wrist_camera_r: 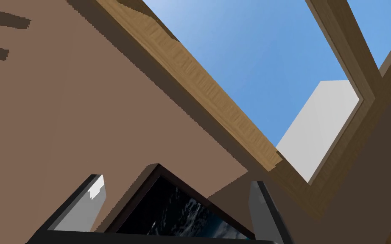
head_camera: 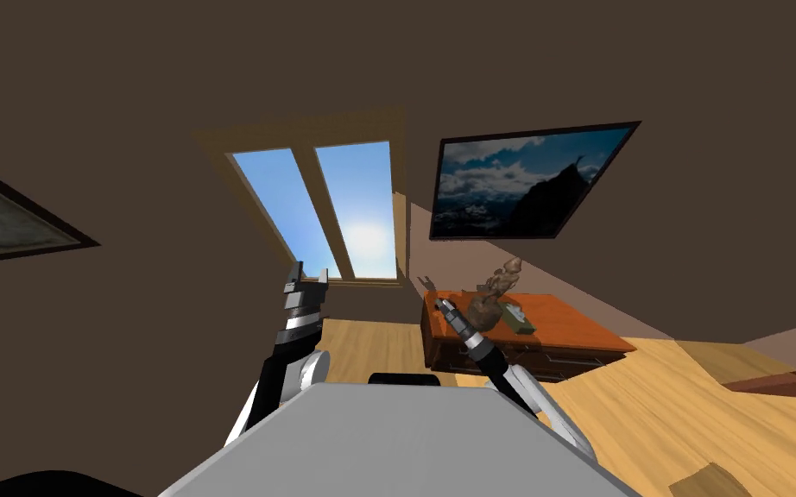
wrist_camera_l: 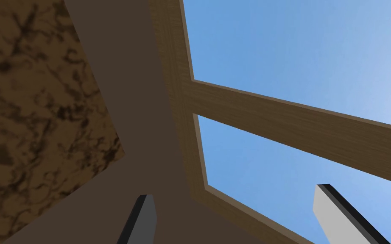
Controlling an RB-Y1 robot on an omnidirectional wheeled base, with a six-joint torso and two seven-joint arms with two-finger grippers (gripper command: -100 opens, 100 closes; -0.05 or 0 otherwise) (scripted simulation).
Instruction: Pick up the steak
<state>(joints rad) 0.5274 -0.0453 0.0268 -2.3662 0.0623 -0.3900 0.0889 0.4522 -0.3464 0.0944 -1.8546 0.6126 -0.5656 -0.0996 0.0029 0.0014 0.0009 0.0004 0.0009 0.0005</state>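
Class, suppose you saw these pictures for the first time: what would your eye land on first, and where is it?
The bright blue two-pane window straight ahead grabs attention first, with a dark-framed mountain picture to its right. Below that picture stands an orange-brown table carrying a lumpy brown object. Both arms are raised in the foreground, left pincer and right pincer open.
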